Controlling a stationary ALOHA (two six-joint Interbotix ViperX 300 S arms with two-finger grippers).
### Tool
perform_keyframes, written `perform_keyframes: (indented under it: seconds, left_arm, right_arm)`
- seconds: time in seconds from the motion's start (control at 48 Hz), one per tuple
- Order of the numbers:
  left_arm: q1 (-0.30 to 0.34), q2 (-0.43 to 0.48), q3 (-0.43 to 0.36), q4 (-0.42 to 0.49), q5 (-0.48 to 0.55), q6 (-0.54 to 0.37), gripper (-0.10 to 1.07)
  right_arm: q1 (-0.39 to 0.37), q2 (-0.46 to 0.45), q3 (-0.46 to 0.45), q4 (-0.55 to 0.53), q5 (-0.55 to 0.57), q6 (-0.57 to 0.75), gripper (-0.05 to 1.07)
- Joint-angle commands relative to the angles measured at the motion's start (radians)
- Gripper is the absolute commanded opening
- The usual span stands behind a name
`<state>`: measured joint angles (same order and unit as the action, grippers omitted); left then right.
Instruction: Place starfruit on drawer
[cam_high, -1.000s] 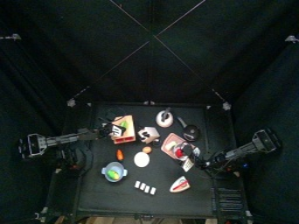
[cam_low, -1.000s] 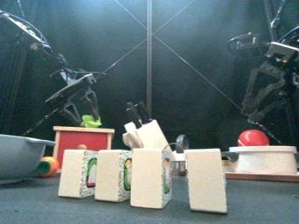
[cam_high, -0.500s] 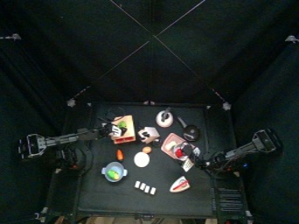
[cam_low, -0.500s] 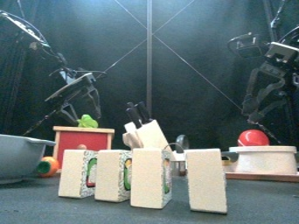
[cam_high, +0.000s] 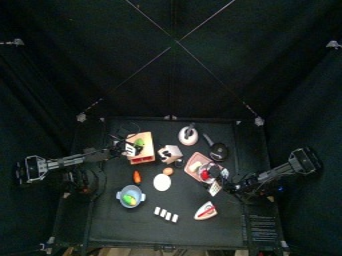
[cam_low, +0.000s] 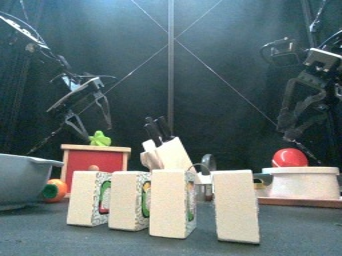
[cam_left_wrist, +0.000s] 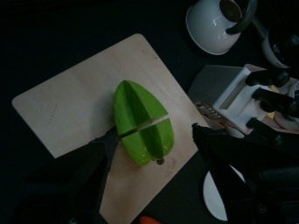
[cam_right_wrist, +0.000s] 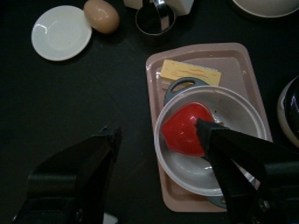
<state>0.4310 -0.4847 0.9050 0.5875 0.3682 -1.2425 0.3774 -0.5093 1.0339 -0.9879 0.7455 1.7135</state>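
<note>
Left gripper (cam_left_wrist: 155, 149): jaws spread, released, higher above the small yellow-green toy starfruit (cam_left_wrist: 145, 122) than half a second ago. Starfruit lies on the pale cream top of the boxy orange-tan drawer (cam_left_wrist: 70, 109), left of centre in the front view (cam_low: 100, 138). Right gripper (cam_right_wrist: 160, 144): jaws apart, empty, unchanged over the pink tray (cam_right_wrist: 239, 66).

Black curtains (cam_high: 54, 80) all around a small black table (cam_high: 114, 215).
</note>
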Motion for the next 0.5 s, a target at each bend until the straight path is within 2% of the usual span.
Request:
perform_keyframes:
  seconds: [0.0, 0.479]
  left_arm:
    - [0.000, -0.012, -0.011, 0.005, -0.003, 0.000, 1.00]
    - [0.000, -0.023, -0.006, 0.005, 0.000, 0.002, 1.00]
  right_arm:
    - [0.000, -0.011, -0.008, -0.002, -0.002, -0.002, 0.98]
    - [0.002, -0.011, -0.008, 0.003, -0.002, -0.002, 0.98]
